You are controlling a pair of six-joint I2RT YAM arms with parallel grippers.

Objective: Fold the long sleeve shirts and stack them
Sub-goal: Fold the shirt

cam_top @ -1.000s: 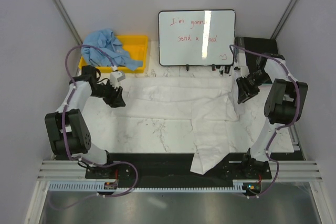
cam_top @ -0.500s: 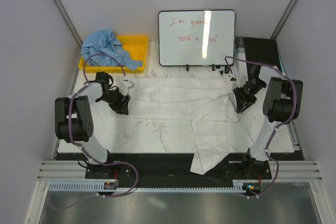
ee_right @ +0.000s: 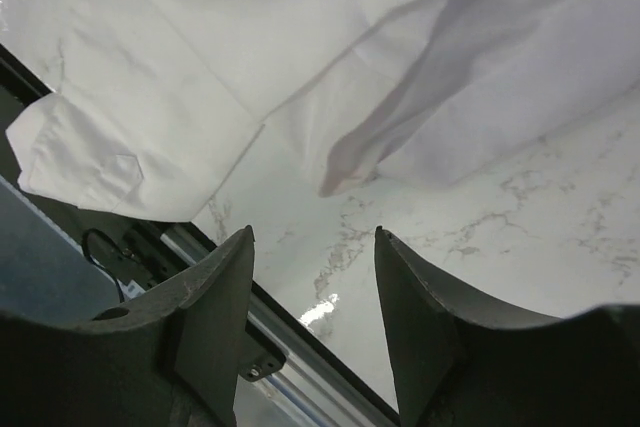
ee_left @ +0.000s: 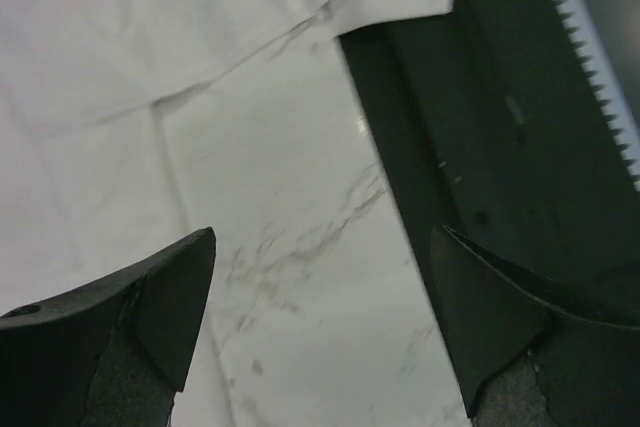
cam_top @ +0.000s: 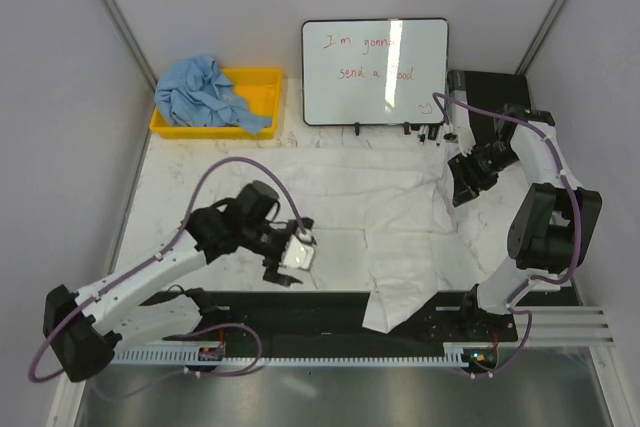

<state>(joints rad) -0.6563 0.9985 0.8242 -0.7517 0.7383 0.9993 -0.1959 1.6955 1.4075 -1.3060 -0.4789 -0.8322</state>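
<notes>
Left gripper point(ee_left: 322, 235) gapes empty, arm stretched low across table point(cam_top: 180, 209).

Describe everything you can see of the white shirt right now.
The white shirt is plain, thin, wrinkled cloth. It lies unfolded across the middle and right of the marble table. One long part runs toward the near edge and hangs over the black base rail. Creases and seams show in the wrist views. Neither tool holds it: the left tool is open above bare marble beside its hem, and the right tool is open near its right edge.
</notes>
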